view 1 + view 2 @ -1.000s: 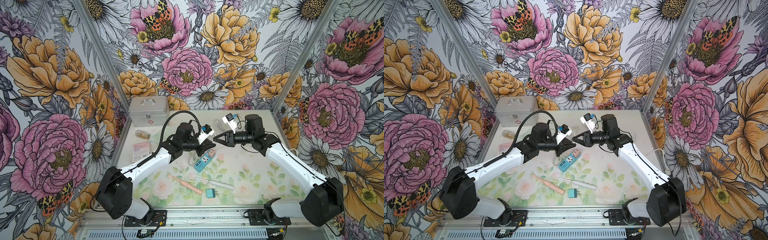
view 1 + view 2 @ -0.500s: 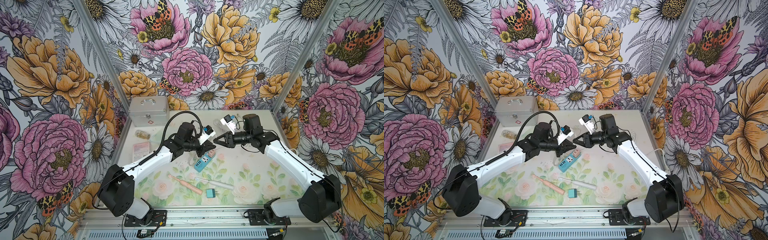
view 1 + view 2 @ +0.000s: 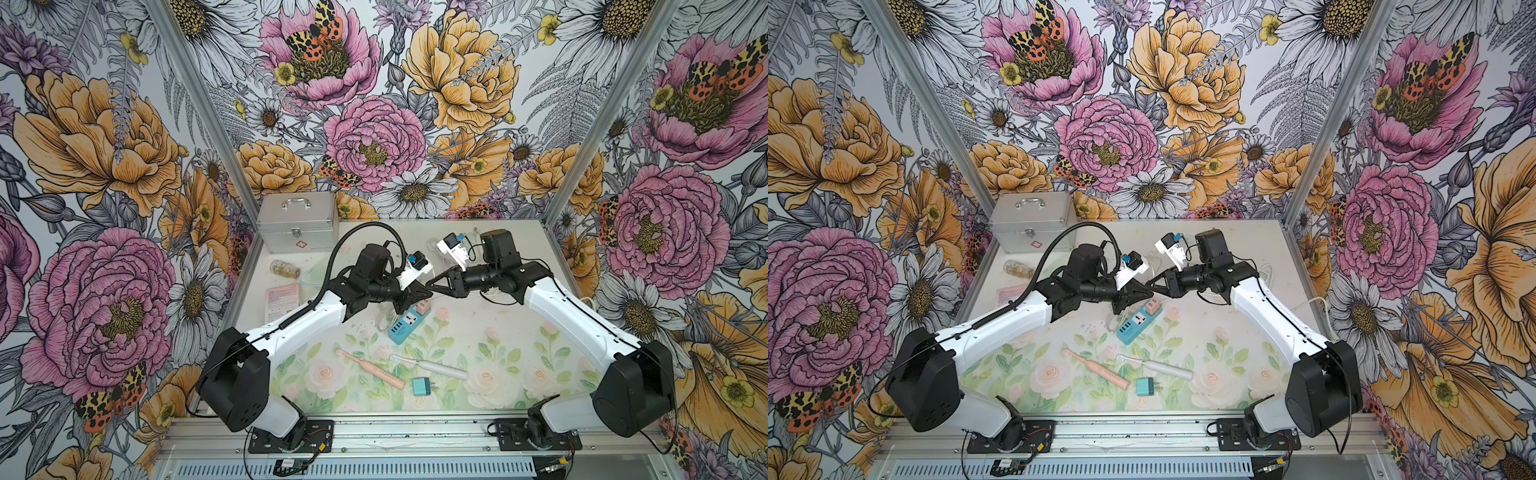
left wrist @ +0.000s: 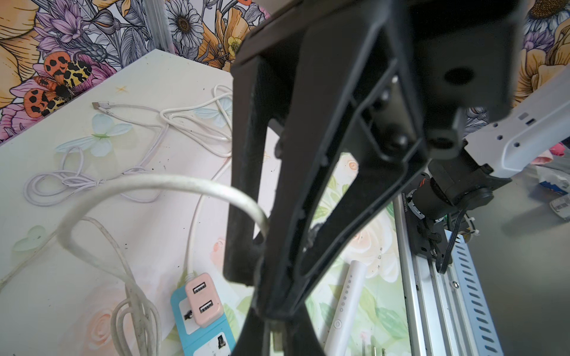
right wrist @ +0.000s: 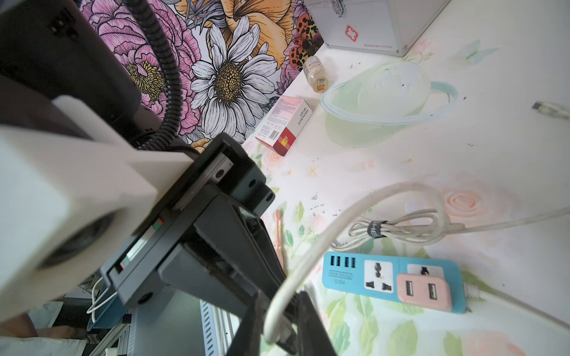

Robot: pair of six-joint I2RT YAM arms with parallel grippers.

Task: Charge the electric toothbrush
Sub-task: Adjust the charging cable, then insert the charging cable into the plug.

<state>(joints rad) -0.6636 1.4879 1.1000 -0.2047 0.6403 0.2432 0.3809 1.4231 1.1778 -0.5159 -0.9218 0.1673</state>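
Observation:
A pink electric toothbrush (image 3: 370, 369) and a white one (image 3: 432, 368) lie near the table's front, in both top views. Above the blue power strip (image 3: 405, 328) with its pink USB adapter (image 3: 423, 306), both grippers meet tip to tip. My left gripper (image 4: 277, 336) is shut on the end of a thick white cable (image 4: 148, 182). My right gripper (image 5: 283, 333) has its jaws closing round that same cable end (image 5: 308, 265), right beside the left fingertips. The cable arcs back to a strapped bundle (image 5: 401, 228) on the table.
A teal plug block (image 3: 420, 386) lies by the white toothbrush. At the back left are a metal case (image 3: 297, 220), a pill bottle (image 3: 284, 269) and a pink box (image 3: 282, 298). A thin pale cable (image 4: 92, 182) sprawls at the back.
My right gripper has moved slightly down beside the left gripper's tip, and its jaws have narrowed round the cable end. The left gripper stays shut and has barely shifted.

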